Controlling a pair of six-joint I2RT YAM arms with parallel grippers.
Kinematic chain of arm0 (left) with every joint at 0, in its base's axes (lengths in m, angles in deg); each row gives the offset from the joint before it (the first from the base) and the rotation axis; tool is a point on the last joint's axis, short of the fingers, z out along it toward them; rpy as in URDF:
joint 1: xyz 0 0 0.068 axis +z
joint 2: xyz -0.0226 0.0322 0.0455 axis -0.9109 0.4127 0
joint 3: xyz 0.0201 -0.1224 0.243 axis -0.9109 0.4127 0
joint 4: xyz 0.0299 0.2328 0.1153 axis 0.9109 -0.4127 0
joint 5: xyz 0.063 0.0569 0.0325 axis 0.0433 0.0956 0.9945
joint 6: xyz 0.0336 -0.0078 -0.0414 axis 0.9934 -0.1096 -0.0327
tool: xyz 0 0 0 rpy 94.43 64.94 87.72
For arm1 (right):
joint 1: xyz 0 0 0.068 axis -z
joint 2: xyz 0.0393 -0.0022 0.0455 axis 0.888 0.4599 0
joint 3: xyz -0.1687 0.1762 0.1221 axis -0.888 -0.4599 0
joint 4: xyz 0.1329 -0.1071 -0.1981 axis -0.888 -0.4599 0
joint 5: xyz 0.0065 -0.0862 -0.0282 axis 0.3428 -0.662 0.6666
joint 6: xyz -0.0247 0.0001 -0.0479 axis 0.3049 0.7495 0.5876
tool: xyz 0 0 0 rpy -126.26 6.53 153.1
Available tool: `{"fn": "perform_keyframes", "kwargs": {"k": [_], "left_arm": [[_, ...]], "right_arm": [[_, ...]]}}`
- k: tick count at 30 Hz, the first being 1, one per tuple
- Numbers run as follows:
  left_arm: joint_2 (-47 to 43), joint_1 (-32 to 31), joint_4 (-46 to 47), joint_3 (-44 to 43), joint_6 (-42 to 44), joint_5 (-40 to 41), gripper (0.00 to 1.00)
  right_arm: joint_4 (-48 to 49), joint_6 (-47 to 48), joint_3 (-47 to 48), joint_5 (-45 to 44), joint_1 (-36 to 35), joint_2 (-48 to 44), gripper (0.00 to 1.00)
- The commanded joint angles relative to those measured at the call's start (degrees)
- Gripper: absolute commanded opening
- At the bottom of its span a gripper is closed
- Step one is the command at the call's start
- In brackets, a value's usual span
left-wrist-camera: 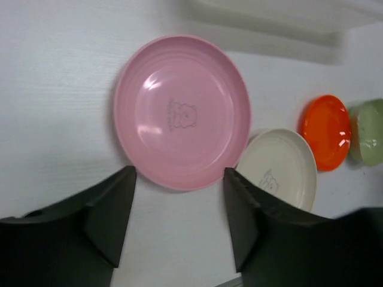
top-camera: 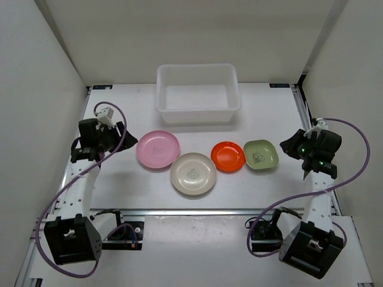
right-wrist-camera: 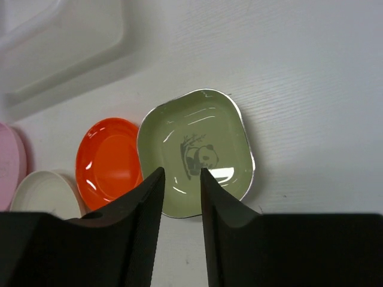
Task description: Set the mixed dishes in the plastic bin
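Note:
Four dishes lie in a row on the white table: a pink plate (top-camera: 158, 149), a cream plate (top-camera: 192, 173), an orange-red plate (top-camera: 228, 156) and a pale green dish (top-camera: 261, 154). The translucent plastic bin (top-camera: 197, 113) stands empty behind them. My left gripper (top-camera: 127, 140) is open and empty, just left of the pink plate. In the left wrist view, the left gripper (left-wrist-camera: 179, 173) has its tips at the near rim of the pink plate (left-wrist-camera: 179, 110). My right gripper (top-camera: 288, 146) is nearly closed and empty, right of the green dish. In the right wrist view, the right gripper (right-wrist-camera: 182, 171) hovers over the green dish (right-wrist-camera: 197, 137).
White walls enclose the table on three sides. A metal rail (top-camera: 197, 211) runs along the front edge between the arm bases. Purple cables (top-camera: 119, 116) loop beside each arm. The cream plate (left-wrist-camera: 284, 164) touches the pink one.

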Motion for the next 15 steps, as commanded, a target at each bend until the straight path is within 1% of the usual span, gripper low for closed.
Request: {"fn": "perform_keyframes", "kwargs": {"k": [1,2,3,4,5,6,7,8,9,10,13,15], "left_arm": [[4.05,1.13,-3.52,0.01,-0.44,5.48,0.75],[6.85,0.08,-4.84,-1.04,-0.79,9.15,0.79],[9.75,0.07,-5.99,-1.05,0.17,10.84,0.77],[11.43,-0.19,-7.39,-2.01,0.35,10.77,0.67],[14.41,0.32,-7.93,-2.8,0.87,9.72,0.46],[16.44,0.68,-8.8,-2.81,0.97,7.89,0.36],[18.02,0.94,-8.46,-2.72,0.53,8.04,0.35],[18.56,0.25,-8.11,-2.72,0.09,8.83,0.37],[19.09,-0.98,-7.67,-2.55,-0.26,10.83,0.47],[19.36,-1.77,-7.15,-2.55,-0.79,12.68,0.52],[20.67,-3.18,-5.39,-2.37,-2.45,13.85,0.6],[21.55,-3.62,-3.72,-2.63,-3.68,14.19,0.6]], "right_arm": [[-3.78,2.58,4.06,-2.76,0.83,2.63,0.39],[-3.36,2.58,3.98,-2.06,0.57,2.55,0.39],[-3.18,2.32,3.54,-1.62,-0.13,3.34,0.35],[-3.0,2.06,3.71,-1.35,-0.57,3.17,0.35],[-2.74,2.14,3.71,-1.87,-0.75,3.69,0.38],[-2.47,2.23,3.63,-2.14,-0.93,3.26,0.4],[-2.12,2.58,2.84,-3.18,-1.1,2.91,0.4],[-2.12,2.58,2.31,-3.89,-0.84,2.3,0.4],[-2.29,2.58,2.13,-4.42,-1.19,1.59,0.39],[-2.12,2.67,1.96,-4.51,-1.02,1.06,0.4],[-1.94,2.59,1.6,-5.83,-1.71,0.45,0.42],[-1.59,2.58,1.17,-5.65,-1.98,0.53,0.42]]}}
